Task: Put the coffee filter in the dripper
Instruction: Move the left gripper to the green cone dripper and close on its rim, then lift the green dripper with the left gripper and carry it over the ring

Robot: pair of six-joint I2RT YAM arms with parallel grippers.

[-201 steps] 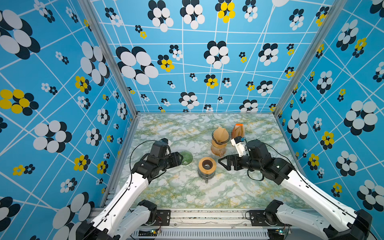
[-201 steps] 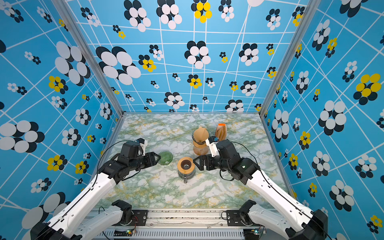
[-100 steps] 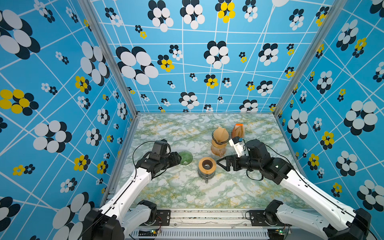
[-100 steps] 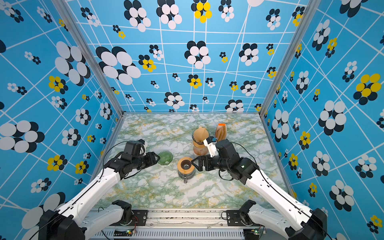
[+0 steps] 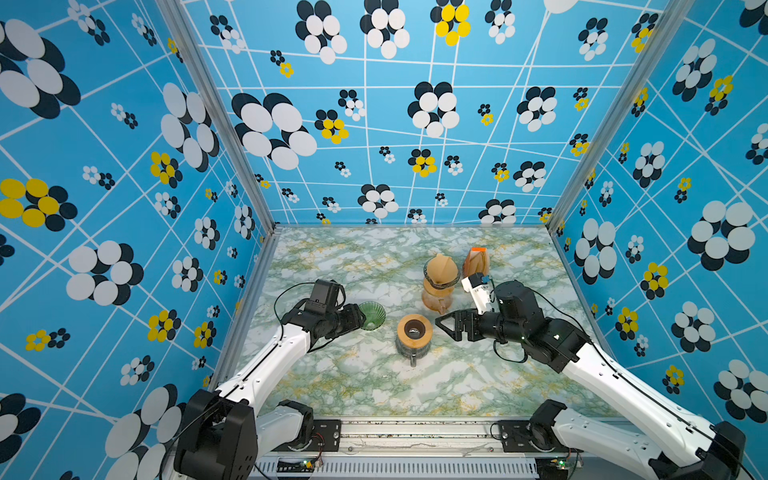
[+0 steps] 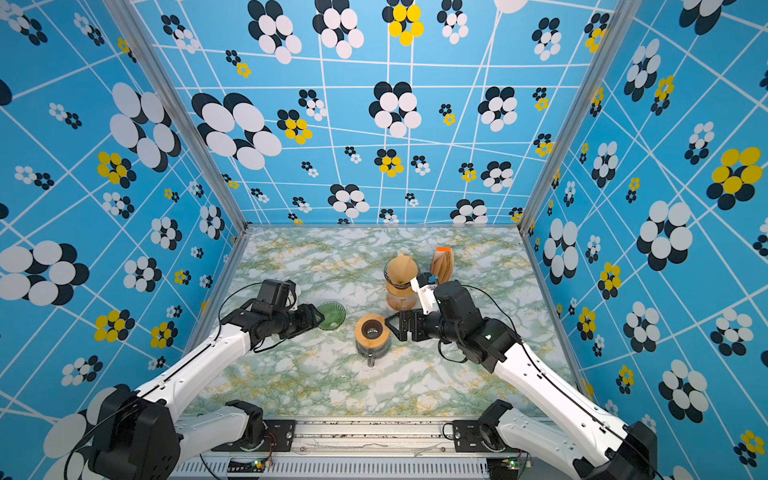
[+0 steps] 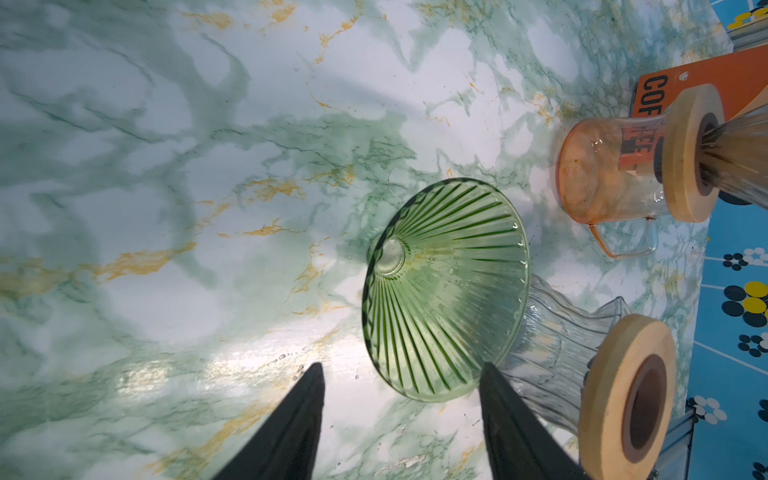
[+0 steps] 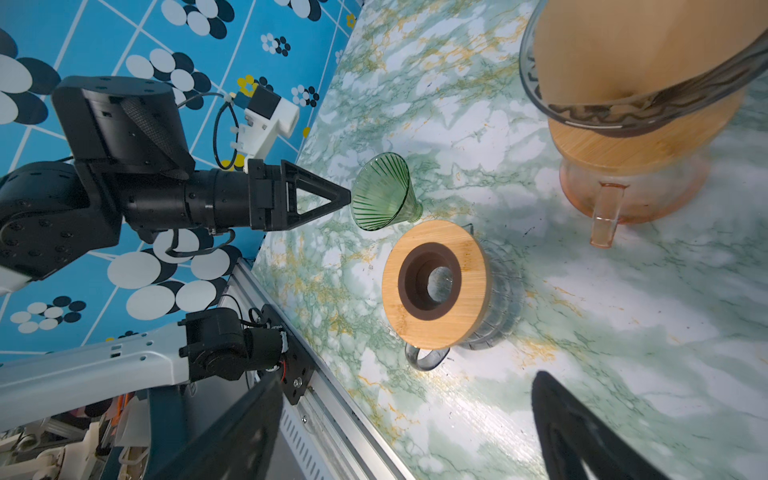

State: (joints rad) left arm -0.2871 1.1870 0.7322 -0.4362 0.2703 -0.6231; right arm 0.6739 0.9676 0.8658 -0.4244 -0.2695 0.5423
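Since the earlier frame the left arm's shoulder (image 5: pixel 216 436) has risen into view; the left gripper (image 5: pixel 360 319) stays at the green dripper (image 5: pixel 372 316). Top views: the brown paper filter (image 5: pixel 441 268), cone-shaped, sits atop the amber carafe (image 5: pixel 434 299), beyond the right gripper (image 5: pixel 445 330), whose jaws stand wide, empty. Left wrist: ribbed dripper on its side, rim at the parted, unclamped fingertips; only here, packet (image 7: pixel 706 79) lettering. Right wrist: wood-collared carafe (image 8: pixel 434 282) ahead. Green-marbled table (image 5: pixel 353 395); blue flowered walls (image 5: pixel 415 124).

Green ribbed dripper (image 5: pixel 372 316), brown filter (image 5: pixel 441 268), green-marbled table (image 5: pixel 332 257), blue flowered walls (image 5: pixel 374 124)
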